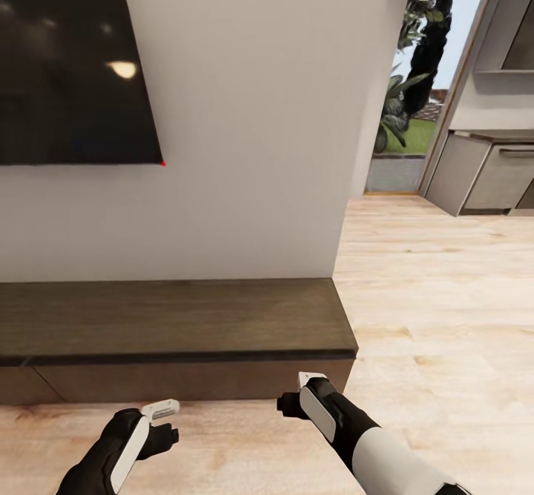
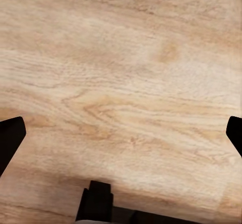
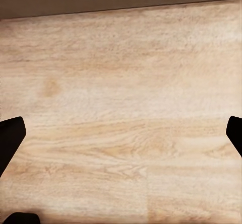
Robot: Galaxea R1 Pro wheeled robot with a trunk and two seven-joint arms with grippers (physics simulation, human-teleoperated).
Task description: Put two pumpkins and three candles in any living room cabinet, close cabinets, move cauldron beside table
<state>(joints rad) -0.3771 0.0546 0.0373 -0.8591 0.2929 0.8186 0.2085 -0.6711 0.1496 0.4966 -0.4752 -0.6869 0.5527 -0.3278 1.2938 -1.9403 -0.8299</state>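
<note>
While the long dark-wood cabinet [image 1: 178, 332] sits shut, left gripper [image 2: 121, 133] and right gripper [image 3: 121, 133] gape over grainy plank floor [image 1: 430, 310].

Quick count: one long low dark-brown wood cabinet [image 1: 174, 317] against the white wall, one big black wall-mounted screen [image 1: 74, 61] above it, two black-and-white robot grippers (left [image 1: 165, 421], right [image 1: 297, 395]), and one grey kitchen cupboard unit [image 1: 486, 176] off in the back.
</note>
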